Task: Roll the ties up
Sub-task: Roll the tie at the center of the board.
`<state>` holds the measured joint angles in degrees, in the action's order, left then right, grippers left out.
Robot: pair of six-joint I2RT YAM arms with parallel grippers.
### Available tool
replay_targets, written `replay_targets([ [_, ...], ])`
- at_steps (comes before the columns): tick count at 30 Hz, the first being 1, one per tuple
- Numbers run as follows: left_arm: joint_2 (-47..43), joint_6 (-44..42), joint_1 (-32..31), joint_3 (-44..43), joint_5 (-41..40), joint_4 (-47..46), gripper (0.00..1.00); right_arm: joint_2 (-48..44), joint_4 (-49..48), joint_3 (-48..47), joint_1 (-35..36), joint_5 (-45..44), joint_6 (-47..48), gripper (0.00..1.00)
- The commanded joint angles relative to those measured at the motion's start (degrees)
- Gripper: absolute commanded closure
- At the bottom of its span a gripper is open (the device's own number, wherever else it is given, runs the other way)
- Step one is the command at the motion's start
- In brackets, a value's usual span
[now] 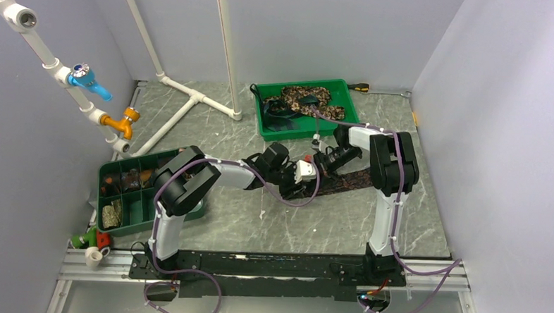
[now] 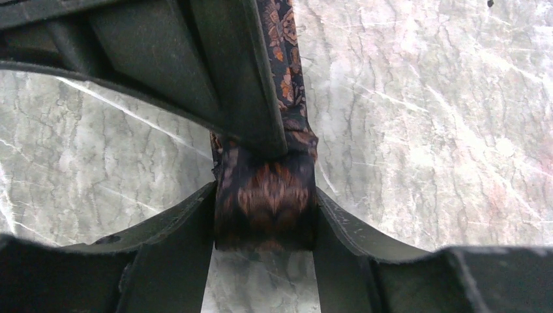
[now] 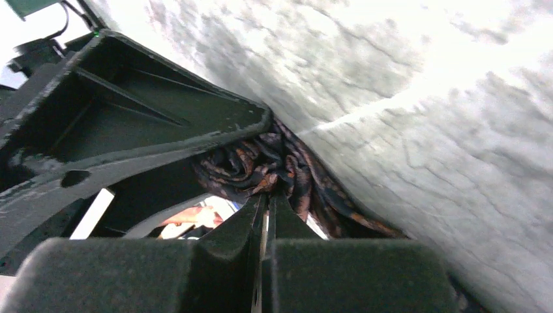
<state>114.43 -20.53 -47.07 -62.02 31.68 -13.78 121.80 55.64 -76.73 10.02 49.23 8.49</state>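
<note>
A dark brown patterned tie (image 1: 347,179) lies stretched on the marble table, its left end rolled up between both grippers. In the left wrist view my left gripper (image 2: 264,218) is half open around the rolled end (image 2: 264,195), one finger (image 2: 182,235) on each side, and the flat strip (image 2: 287,65) runs away upward. My right gripper (image 3: 267,195) is shut on folds of the same tie (image 3: 261,166), its jaws almost touching. In the top view the left gripper (image 1: 296,177) and right gripper (image 1: 317,165) meet at the table's middle. More ties (image 1: 305,98) lie in a heap in the back tray.
A green tray (image 1: 310,135) stands at the back centre. A green compartment box (image 1: 127,213) with small items stands at the left. White pipes (image 1: 192,96) cross the back left floor. Purple cables hang from both arms.
</note>
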Motion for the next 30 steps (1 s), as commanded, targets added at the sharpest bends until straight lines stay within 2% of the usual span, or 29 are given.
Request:
replay_targets([
  [1, 0.82, -0.49, 0.49, 3.70, 0.73, 6.71, 0.42, 1.43, -6.44, 1.32, -0.35, -15.60, 2.66, 1.00],
  [8, -0.53, -0.65, 0.52, 4.98, 3.37, -2.35, 0.33, 2.14, -7.87, 1.29, -0.45, -19.02, 1.79, 1.00],
  [16, 3.22, -0.64, -0.04, 0.86, 3.04, -8.63, 0.33, 3.70, -7.71, -0.12, -0.40, -20.38, 1.08, 1.00],
  [23, 6.92, -7.33, -0.57, -2.02, 2.03, -8.61, 0.32, 4.97, -6.42, -1.29, -0.29, -21.11, 1.52, 1.00],
  [26, 7.85, -8.54, -0.58, -3.96, 4.22, -4.03, 0.46, 4.96, -6.36, -1.71, -0.32, -20.82, 1.53, 1.00],
  [28, 8.05, -7.50, -0.72, -4.77, 4.83, -0.49, 0.64, 4.27, -6.41, -2.01, -0.31, -19.24, 1.73, 1.00],
  [30, 7.96, -3.54, -0.47, -5.60, 3.58, 4.08, 0.76, 2.23, -6.88, -1.77, -0.21, -16.94, 1.42, 1.00],
])
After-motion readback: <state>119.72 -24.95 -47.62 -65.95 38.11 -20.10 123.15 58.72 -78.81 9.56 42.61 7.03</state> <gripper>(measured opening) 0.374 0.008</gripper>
